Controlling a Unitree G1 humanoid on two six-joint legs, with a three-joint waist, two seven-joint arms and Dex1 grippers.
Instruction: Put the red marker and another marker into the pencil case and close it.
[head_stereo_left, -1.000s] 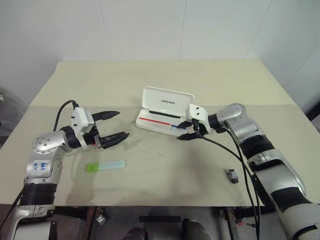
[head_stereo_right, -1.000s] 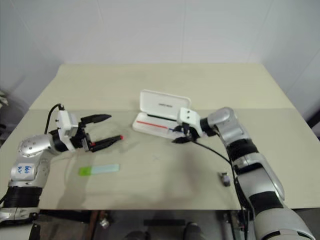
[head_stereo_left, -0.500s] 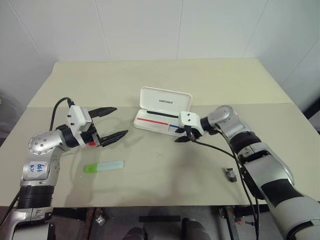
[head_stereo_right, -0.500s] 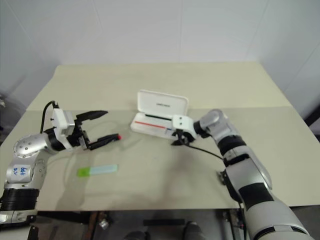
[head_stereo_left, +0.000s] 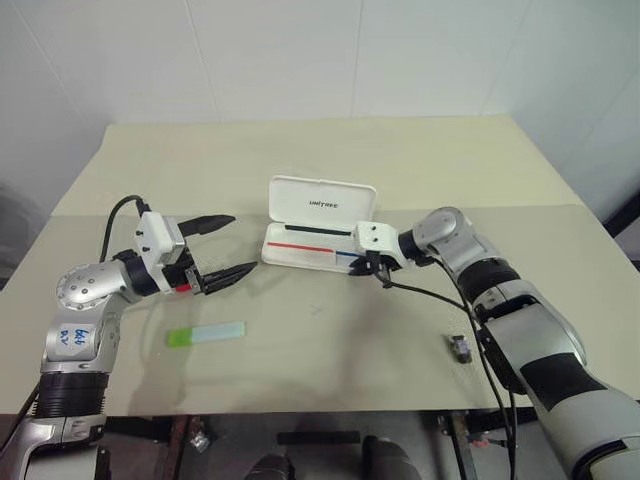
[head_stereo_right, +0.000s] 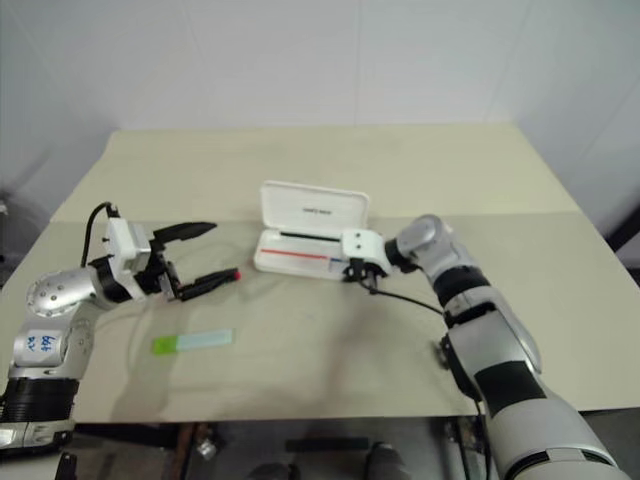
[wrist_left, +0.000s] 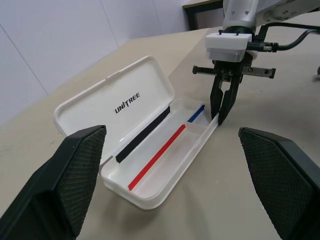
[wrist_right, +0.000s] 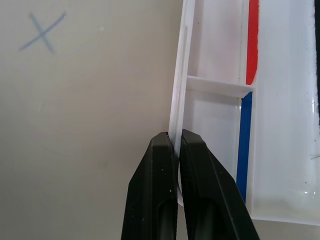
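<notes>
The white pencil case (head_stereo_left: 300, 250) lies open at mid-table, its lid (head_stereo_left: 320, 200) standing up behind the tray. My right gripper (head_stereo_left: 378, 270) points down at the tray's right end and is shut on the thin front wall (wrist_right: 181, 75); the left wrist view also shows that pinch (wrist_left: 222, 117). My left gripper (head_stereo_left: 246, 243) hovers open to the left of the case. Just below its lower finger, the red marker (head_stereo_right: 237, 272) lies on the table, showing only its red tips. The green-capped highlighter (head_stereo_left: 207, 334) lies flat nearer the front edge.
A small dark stubby object (head_stereo_left: 461, 347) lies near the front right of the beige table (head_stereo_left: 420, 170). A faint pen cross (head_stereo_left: 320, 310) marks the tabletop in front of the case. Cables hang from my right arm over the table.
My right gripper has shut its fingers onto the case's front wall. The case has swung a little to the left. My left gripper has kept still and open.
</notes>
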